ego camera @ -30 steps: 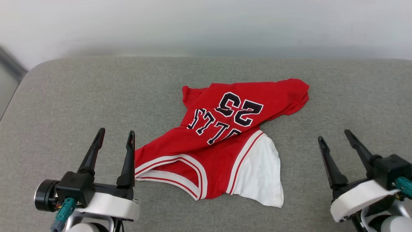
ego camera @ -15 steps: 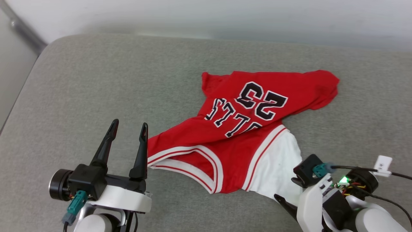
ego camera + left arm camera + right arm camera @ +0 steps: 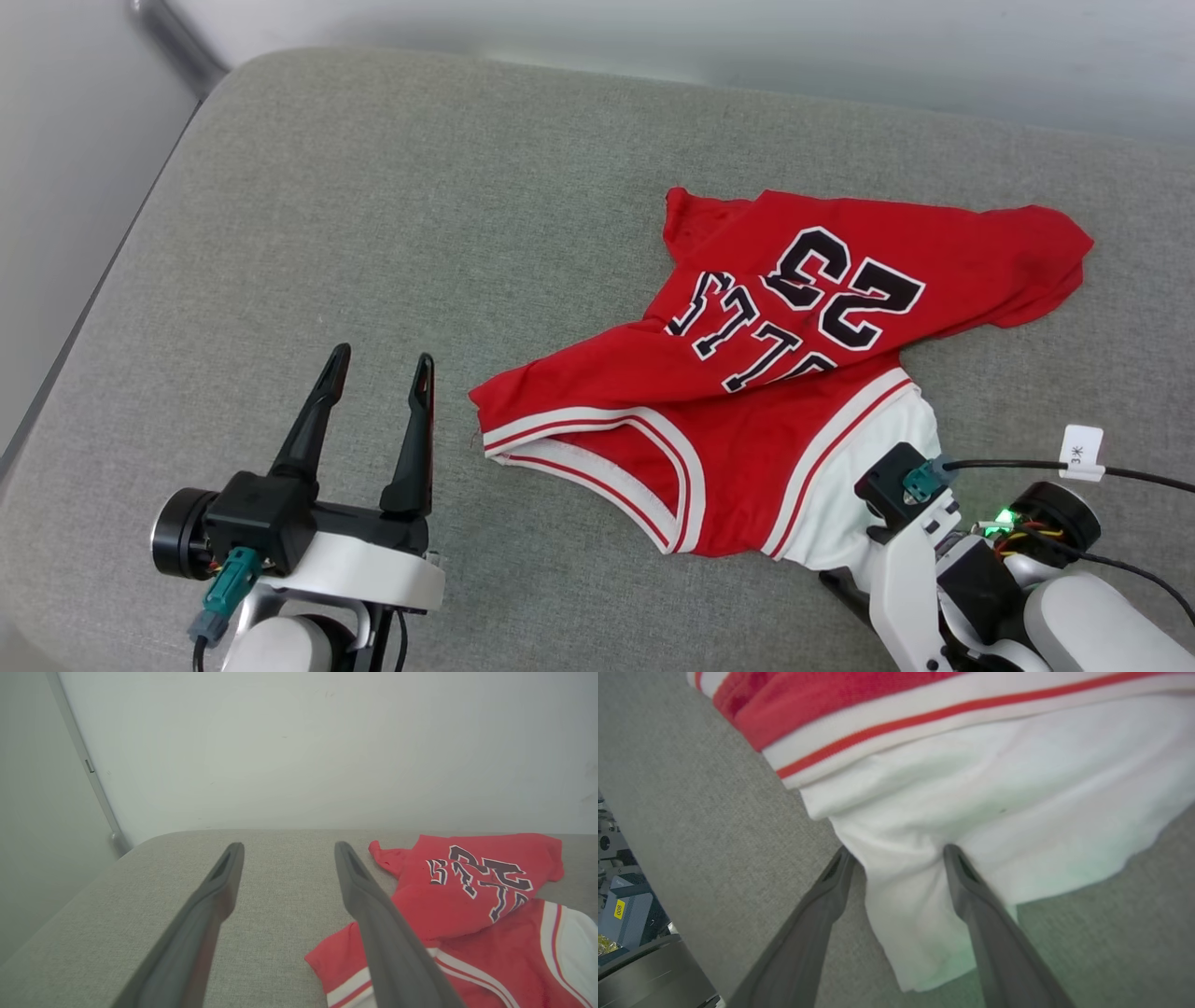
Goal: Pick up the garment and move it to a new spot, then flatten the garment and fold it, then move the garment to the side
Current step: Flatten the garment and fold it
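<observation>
**Jaws wide on both arms; a thin sleeve pinch is the risk**

Both pairs of jaws are held fully apart and nothing is gripped. The left gripper (image 3: 385, 353) is seen at the lower left of the head view, just beside the garment (image 3: 784, 411) but clear of it. The garment is spread, crumpled, on the grey cushion (image 3: 373, 233), right of centre. The right gripper (image 3: 897, 849) is set at the white sleeve (image 3: 994, 812), at the lower right, with its fingers placed astride the sleeve's edge.

If the jaws were closed there, only one thin layer might be caught. The garment could then be hung from one sleeve, bunched further, or let slip. Cushion cloth might also be pinched if the fingers were pressed low.

"23" is read upside down on the red body. Of the block letters beside it, "LLS" is clear and the rest is lost in a fold. A white tag (image 3: 1081, 446) carries a "3" and a small sign beside it. A yellow sticker (image 3: 619, 909) at the left edge of the right wrist view is marked "008" or "800".
</observation>
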